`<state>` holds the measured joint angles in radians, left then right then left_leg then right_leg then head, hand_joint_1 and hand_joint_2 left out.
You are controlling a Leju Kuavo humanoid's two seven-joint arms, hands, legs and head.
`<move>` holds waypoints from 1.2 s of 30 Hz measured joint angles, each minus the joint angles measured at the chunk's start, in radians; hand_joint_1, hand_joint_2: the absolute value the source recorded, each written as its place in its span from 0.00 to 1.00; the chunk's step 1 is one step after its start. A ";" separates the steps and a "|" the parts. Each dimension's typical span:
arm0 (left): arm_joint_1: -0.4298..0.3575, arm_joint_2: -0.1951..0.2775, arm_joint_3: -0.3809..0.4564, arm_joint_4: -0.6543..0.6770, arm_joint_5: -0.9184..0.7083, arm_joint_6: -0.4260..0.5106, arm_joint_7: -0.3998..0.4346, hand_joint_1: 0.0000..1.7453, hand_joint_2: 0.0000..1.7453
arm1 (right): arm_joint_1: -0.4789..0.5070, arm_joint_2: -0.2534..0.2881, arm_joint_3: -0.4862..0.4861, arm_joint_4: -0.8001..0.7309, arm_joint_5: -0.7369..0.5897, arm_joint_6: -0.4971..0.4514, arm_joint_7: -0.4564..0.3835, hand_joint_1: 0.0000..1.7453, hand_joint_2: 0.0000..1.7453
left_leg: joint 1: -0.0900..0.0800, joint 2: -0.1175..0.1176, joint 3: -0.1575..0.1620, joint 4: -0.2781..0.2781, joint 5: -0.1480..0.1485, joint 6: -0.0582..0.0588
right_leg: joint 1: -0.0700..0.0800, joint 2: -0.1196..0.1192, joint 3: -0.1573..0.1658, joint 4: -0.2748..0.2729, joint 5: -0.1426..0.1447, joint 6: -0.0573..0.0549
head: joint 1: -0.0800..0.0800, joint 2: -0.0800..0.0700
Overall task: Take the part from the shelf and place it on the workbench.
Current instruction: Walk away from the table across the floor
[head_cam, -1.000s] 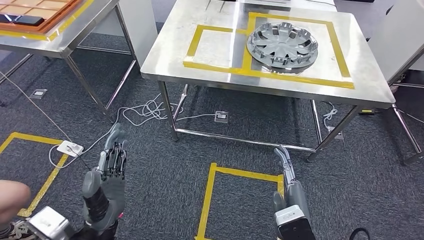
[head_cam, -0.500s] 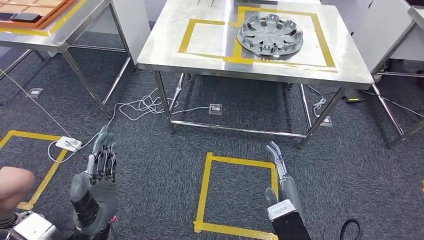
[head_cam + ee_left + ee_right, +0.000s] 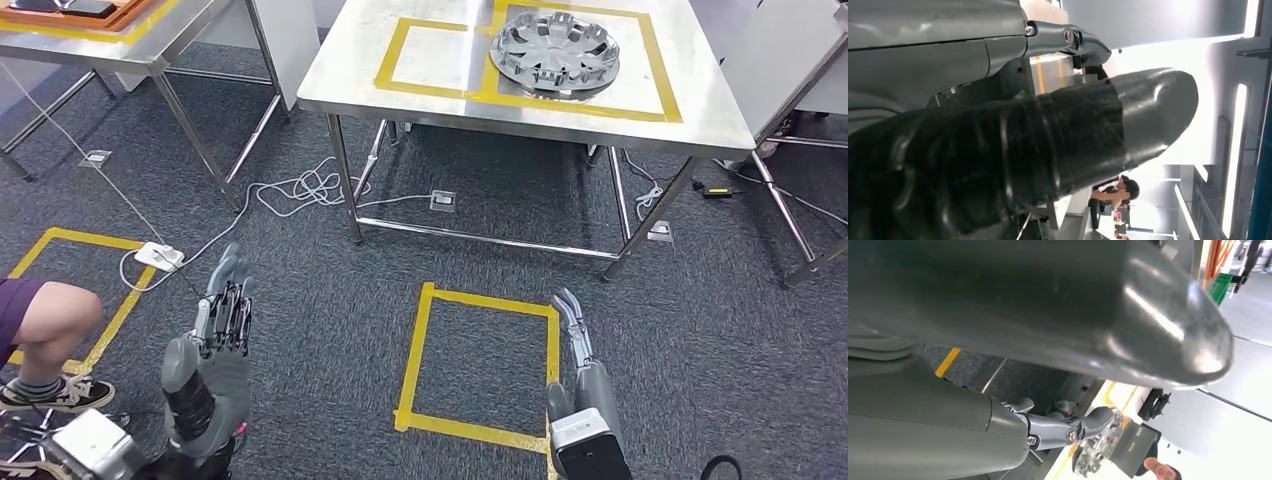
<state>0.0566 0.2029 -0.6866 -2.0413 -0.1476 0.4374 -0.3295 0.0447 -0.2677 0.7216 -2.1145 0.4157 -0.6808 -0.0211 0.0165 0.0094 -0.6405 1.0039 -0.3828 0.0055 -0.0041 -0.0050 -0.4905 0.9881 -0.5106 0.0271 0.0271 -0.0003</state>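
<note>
Head view: even, bright overhead light, sharp | workbench (image 3: 440,95): soft glare, shadow beneath | left wrist view: blown-out backlight beyond left hand (image 3: 1013,135), blurred | right wrist view: thumb highlight, defocused

Silver wheel cover (image 3: 555,49) on steel workbench (image 3: 430,95) inside yellow tape, left hand (image 3: 215,350) and right hand (image 3: 580,375) empty, fingers straight

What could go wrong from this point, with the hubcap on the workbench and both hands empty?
The hubcap already lies inside the larger taped square on the workbench. The left hand and right hand hang low and open.

1. A white cable and power strip lie on the carpet near the robot's left side; a step there could snag.
2. A person's leg is close beside the left arm; a swing could hit it.
</note>
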 joint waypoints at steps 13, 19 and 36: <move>0.000 0.001 0.002 0.000 0.014 -0.001 -0.008 0.00 0.00 | -0.001 0.000 0.001 0.000 0.015 0.000 0.014 0.00 0.00 | -0.004 -0.007 0.157 0.011 -0.145 -0.002 | 0.001 -0.006 -0.136 0.011 0.127 -0.010 | -0.052 0.000; 0.001 0.001 0.003 0.001 0.018 -0.002 -0.012 0.00 0.00 | 0.000 -0.003 0.004 0.000 0.021 0.000 0.020 0.00 0.00 | -0.002 -0.004 0.121 -0.020 -0.113 0.040 | -0.007 -0.001 -0.183 0.117 0.026 0.024 | -0.035 0.000; 0.005 0.004 0.008 0.001 0.029 -0.003 -0.017 0.00 0.00 | -0.003 -0.004 0.012 0.000 0.026 0.000 0.023 0.00 0.00 | 0.002 -0.008 -0.060 0.211 -0.184 -0.014 | 0.000 -0.010 -0.040 -0.026 0.051 -0.034 | -0.024 0.000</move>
<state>0.0618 0.2069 -0.6785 -2.0401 -0.1190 0.4348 -0.3465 0.0413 -0.2716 0.7335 -2.1146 0.4417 -0.6809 0.0024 0.0180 0.0015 -0.7007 1.2148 -0.5669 -0.0088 -0.0037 -0.0148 -0.5302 0.9617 -0.4592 -0.0069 0.0035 -0.0001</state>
